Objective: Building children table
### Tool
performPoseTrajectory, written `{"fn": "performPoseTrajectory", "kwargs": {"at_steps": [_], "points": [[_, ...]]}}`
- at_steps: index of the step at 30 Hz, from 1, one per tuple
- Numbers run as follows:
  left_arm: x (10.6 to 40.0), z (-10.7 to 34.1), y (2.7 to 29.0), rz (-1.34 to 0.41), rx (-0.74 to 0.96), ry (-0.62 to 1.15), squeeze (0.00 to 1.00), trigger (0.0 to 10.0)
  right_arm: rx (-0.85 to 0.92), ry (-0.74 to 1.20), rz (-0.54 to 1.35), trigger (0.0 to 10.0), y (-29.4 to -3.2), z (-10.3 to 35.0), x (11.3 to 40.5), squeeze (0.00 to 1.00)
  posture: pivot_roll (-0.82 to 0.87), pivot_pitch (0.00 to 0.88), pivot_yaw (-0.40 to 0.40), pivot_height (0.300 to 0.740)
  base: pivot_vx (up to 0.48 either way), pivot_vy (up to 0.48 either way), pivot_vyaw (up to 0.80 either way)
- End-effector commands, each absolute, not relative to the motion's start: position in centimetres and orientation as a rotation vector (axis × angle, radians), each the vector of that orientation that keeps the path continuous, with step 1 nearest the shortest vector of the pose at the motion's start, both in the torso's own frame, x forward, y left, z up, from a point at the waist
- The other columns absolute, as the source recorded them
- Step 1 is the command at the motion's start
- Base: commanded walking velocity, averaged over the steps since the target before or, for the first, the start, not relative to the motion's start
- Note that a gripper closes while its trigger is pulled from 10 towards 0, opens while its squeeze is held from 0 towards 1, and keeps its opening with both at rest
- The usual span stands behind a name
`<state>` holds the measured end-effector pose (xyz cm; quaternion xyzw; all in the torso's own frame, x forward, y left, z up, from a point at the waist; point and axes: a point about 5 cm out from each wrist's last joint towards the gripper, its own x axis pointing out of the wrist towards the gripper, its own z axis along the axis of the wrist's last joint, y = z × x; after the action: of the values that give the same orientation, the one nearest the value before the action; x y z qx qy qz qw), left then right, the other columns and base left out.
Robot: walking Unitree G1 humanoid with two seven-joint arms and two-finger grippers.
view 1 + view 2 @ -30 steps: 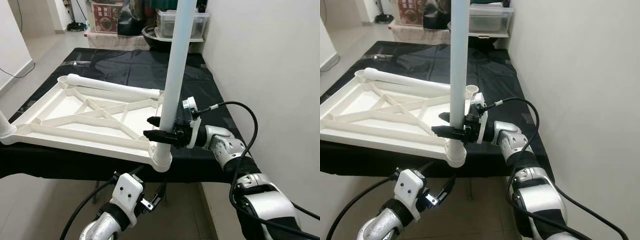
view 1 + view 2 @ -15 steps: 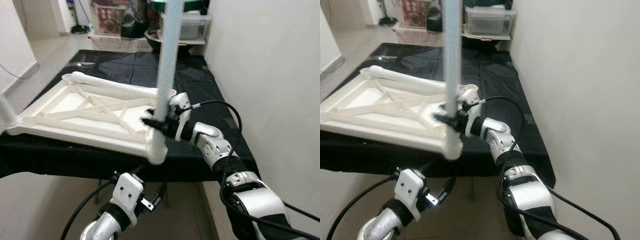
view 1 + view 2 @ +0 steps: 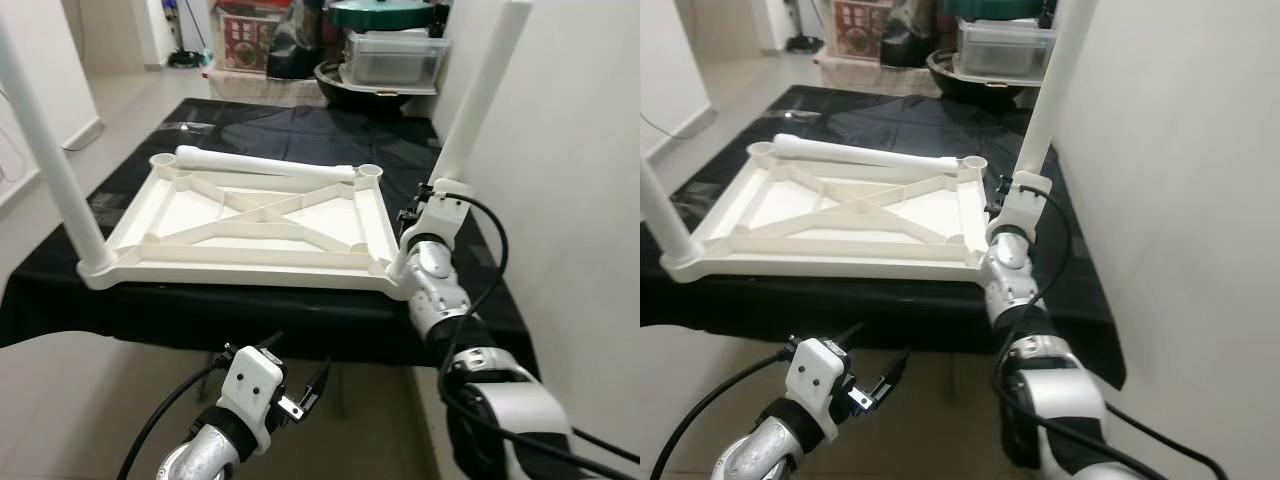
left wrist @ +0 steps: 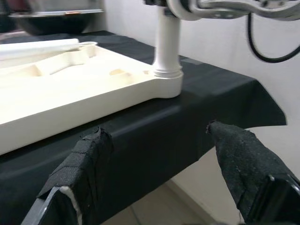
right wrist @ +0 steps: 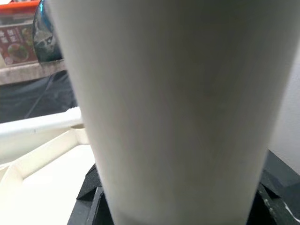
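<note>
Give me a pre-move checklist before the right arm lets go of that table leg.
1. Right pincer on the near right leg: ok, the wrist view shows the leg close between its fingers.
2. Leg seated in its corner socket: cannot tell, the arm covers the joint in the eye views.
3. Leg upright: not ok, it leans out toward the wall.
4. Near left leg standing in its corner: ok.
5. Spare leg lying along the far edge of the tabletop frame: ok, apart from both pincers.
6. Left pincer open, low, in front of the black cloth: ok.
</note>
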<state>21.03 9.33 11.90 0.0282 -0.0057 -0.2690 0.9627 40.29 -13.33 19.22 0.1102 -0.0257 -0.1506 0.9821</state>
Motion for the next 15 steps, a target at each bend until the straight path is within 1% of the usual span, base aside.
{"fn": "performPoseTrajectory", "kwargs": {"at_steps": [1,2,3,7,8,9,10,11,12,13,14,15], "points": [[20.9,11.5,9.2,-0.549,0.061,0.005,0.0,10.0,0.336,0.062,-0.352,10.0,-13.3,16.9,39.8,0.0,0.15,0.064,-0.073,0.74,0.0,0.0,0.0],[20.9,11.5,9.2,-0.548,0.061,0.006,0.0,10.0,0.339,0.049,-0.28,10.0,-12.2,17.0,40.0,1.0,0.15,0.061,-0.074,0.74,0.0,0.0,0.0],[20.8,11.5,9.2,-0.549,0.061,0.006,0.0,10.0,0.337,0.035,-0.235,10.0,-11.4,17.3,40.0,1.0,0.15,0.061,-0.074,0.74,0.0,0.0,0.0],[20.8,11.5,9.2,-0.549,0.06,0.007,0.0,10.0,0.336,-0.005,-0.162,10.0,-10.6,17.8,40.1,1.0,0.14,0.056,-0.074,0.74,0.0,0.0,0.0],[20.8,11.5,9.2,-0.551,0.059,0.007,0.0,10.0,0.368,-0.043,-0.06,10.0,-10.3,18.4,40.2,0.0,0.14,0.053,-0.074,0.74,0.0,0.0,0.0],[20.8,11.5,9.1,-0.552,0.057,0.008,0.0,10.0,0.411,-0.103,0.142,10.0,-10.0,19.3,40.3,0.0,0.14,0.053,-0.073,0.74,0.0,0.0,0.0],[20.8,11.5,9.1,-0.552,0.057,0.008,0.0,10.0,0.411,-0.103,0.142,10.0,-10.0,19.3,40.3,0.0,0.14,0.053,-0.073,0.74,0.0,0.0,0.0],[20.8,11.5,9.1,-0.552,0.057,0.007,0.0,10.0,0.423,-0.119,0.222,10.0,-9.9,19.6,40.2,0.0,0.14,0.053,-0.073,0.74,0.0,0.0,0.0],[20.8,11.5,9.1,-0.552,0.057,0.007,0.0,10.0,0.425,-0.125,0.254,10.0,-9.8,19.7,40.2,0.0,0.14,0.053,-0.073,0.74,0.0,0.0,0.0],[20.8,11.5,9.1,-0.553,0.057,0.007,0.0,10.0,0.399,-0.118,0.372,10.0,-10.0,19.7,40.1,0.0,0.13,0.051,-0.072,0.74,0.0,0.0,0.0],[20.8,11.5,9.1,-0.553,0.057,0.007,0.0,10.0,0.399,-0.118,0.372,10.0,-10.0,19.7,40.1,0.0,0.13,0.051,-0.072,0.74,0.0,0.0,0.0],[20.9,11.5,9.1,-0.553,0.057,0.007,0.0,10.0,0.351,-0.082,0.611,10.0,-10.3,19.4,39.4,0.0,0.13,0.049,-0.07,0.74,0.0,0.0,0.0]]}}
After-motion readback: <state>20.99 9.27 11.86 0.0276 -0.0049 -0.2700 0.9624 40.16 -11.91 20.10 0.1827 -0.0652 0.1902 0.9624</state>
